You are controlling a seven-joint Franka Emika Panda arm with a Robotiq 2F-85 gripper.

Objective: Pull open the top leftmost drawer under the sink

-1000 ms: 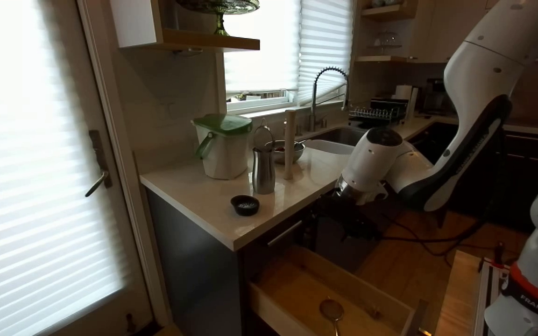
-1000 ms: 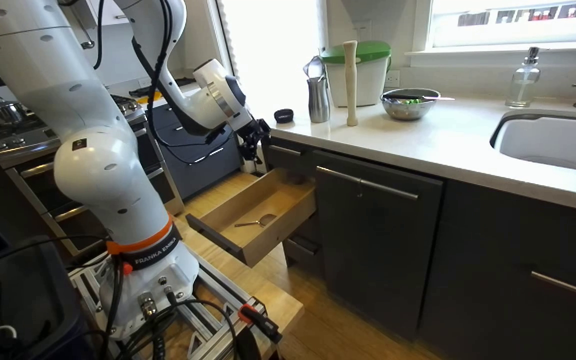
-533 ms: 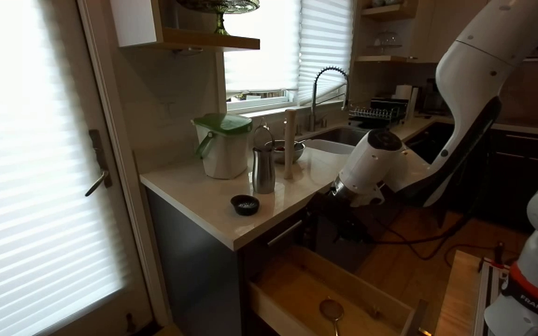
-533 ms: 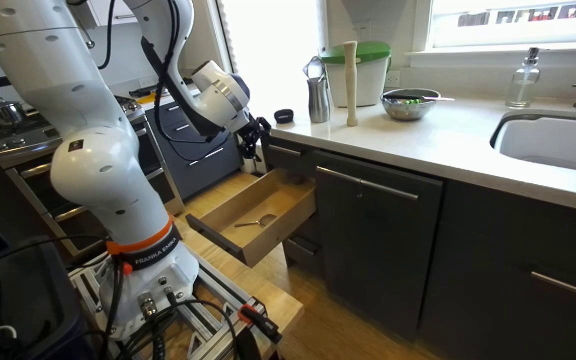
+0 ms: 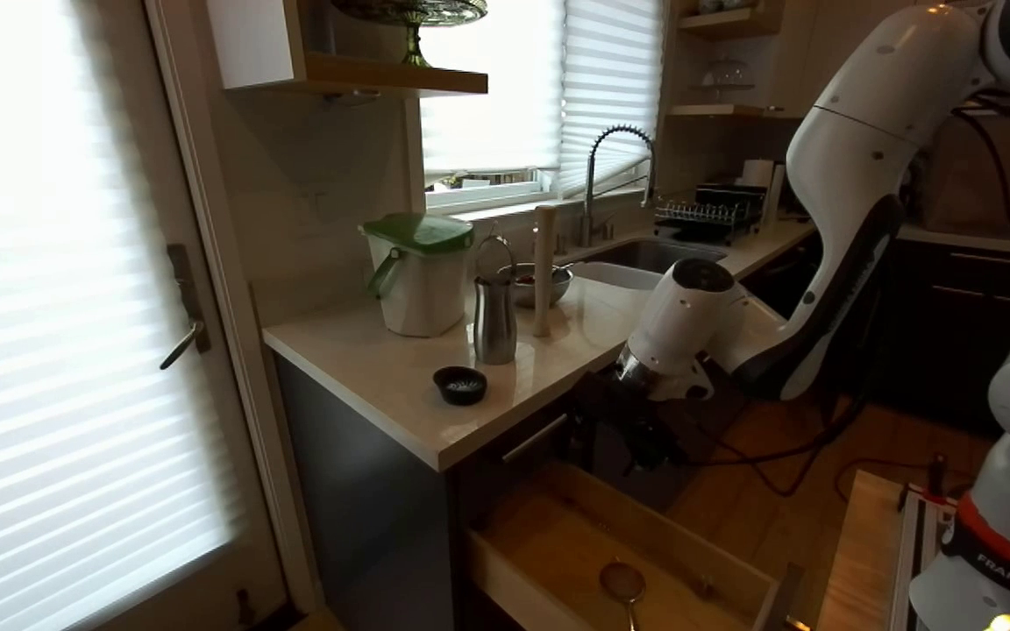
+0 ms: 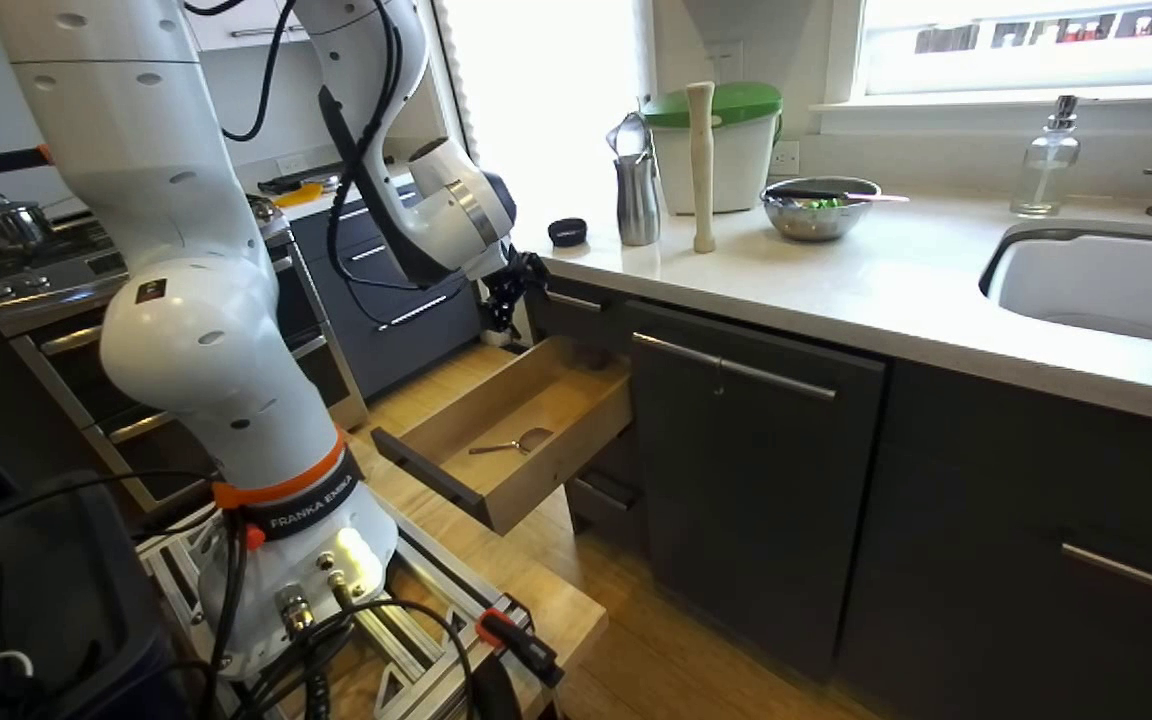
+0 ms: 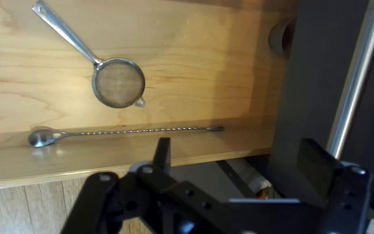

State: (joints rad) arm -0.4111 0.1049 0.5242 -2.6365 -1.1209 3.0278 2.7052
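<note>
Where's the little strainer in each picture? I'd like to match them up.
In an exterior view: strainer at the bottom, right of centre.
In an exterior view: strainer slightly below and left of centre.
In the wrist view: strainer at upper left.
Shared landmark: the open drawer it lies in.

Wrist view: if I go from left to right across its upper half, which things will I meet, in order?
Mesh strainer → round object, partly hidden and too dim to identify → metal bar handle on the dark-fronted top drawer.
</note>
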